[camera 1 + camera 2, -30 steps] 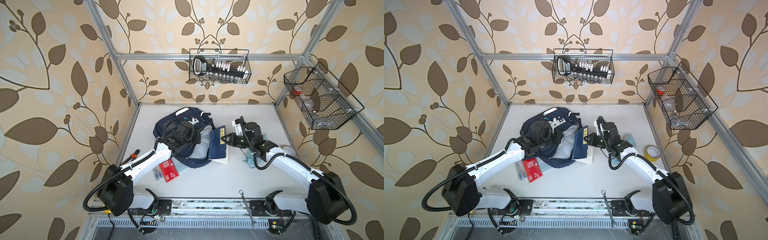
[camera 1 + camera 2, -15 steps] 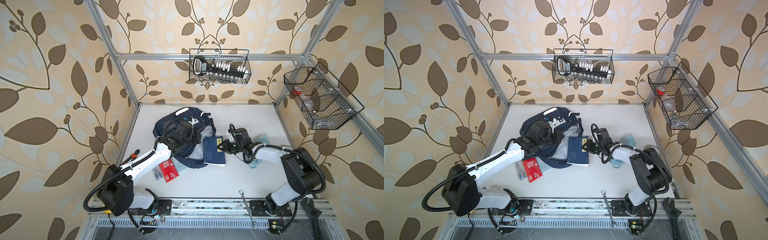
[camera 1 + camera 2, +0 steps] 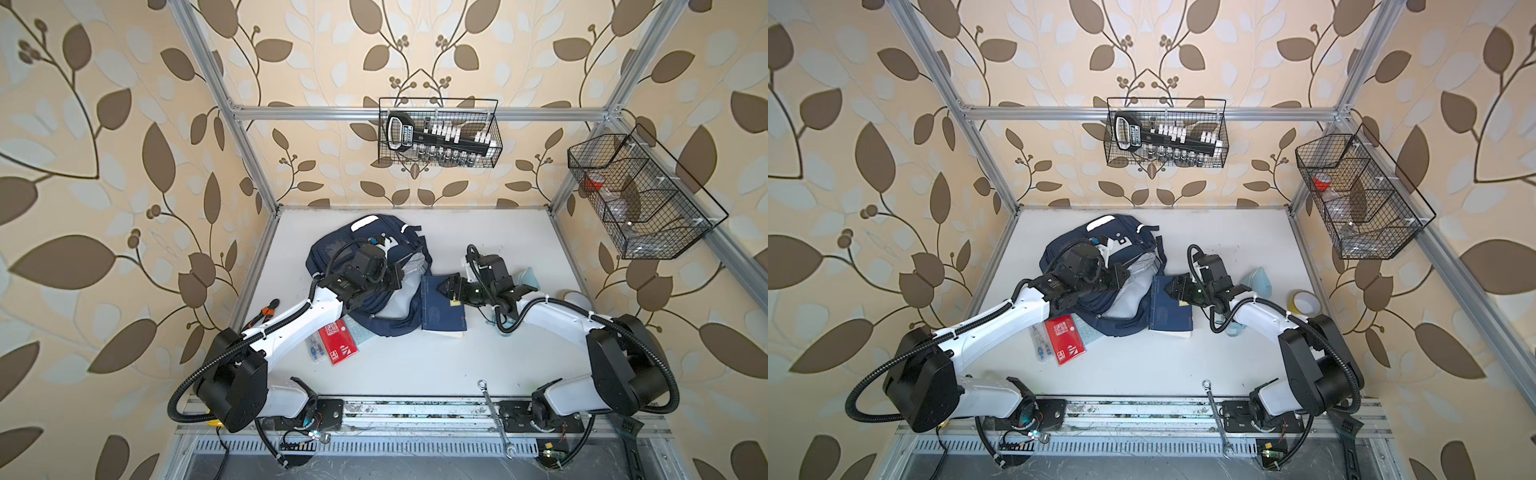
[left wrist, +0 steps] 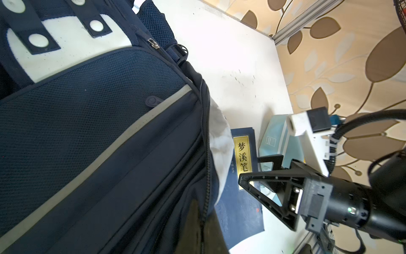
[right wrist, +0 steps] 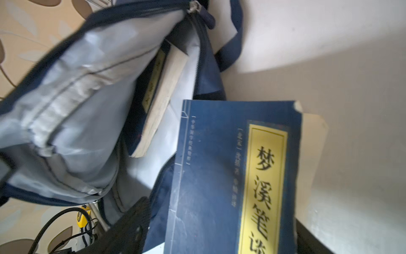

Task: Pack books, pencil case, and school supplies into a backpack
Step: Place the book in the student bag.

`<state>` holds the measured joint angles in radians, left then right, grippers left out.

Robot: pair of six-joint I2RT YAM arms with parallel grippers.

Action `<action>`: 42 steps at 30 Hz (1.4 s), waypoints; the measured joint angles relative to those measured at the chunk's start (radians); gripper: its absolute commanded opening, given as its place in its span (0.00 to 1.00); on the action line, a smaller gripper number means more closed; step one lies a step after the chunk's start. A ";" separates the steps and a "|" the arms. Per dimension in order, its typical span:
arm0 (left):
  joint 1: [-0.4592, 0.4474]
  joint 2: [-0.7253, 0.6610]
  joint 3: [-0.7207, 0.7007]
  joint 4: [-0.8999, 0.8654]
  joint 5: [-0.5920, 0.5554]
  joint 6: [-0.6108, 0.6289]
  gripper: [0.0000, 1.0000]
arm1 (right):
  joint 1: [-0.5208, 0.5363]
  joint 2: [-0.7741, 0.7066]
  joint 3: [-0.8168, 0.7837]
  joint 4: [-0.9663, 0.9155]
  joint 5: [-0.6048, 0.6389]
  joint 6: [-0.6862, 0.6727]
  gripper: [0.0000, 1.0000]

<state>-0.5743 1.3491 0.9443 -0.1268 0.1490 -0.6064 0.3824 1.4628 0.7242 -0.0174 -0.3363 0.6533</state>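
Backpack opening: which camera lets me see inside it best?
Right wrist view: it looks into the backpack, showing grey lining and a book inside. Both top views show only a strip of lining beside the left arm; the left wrist view shows mostly outer fabric.

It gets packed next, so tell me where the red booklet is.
In both top views the red booklet lies on the table by the left arm, between the clear box and the navy backpack.

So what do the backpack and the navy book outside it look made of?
The backpack: woven navy fabric, matte mesh outside, smooth grey shiny lining, probably nylon. The navy book: paper, matte scuffed card cover, cream page edges.
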 measured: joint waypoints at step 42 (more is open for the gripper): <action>0.000 -0.006 -0.001 -0.001 0.032 0.000 0.00 | 0.114 0.071 0.195 0.010 -0.009 0.172 0.89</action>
<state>-0.5743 1.3434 0.9436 -0.1280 0.1814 -0.6060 0.4961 1.5333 0.9195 -0.0074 -0.3454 0.8253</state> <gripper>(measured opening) 0.047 0.870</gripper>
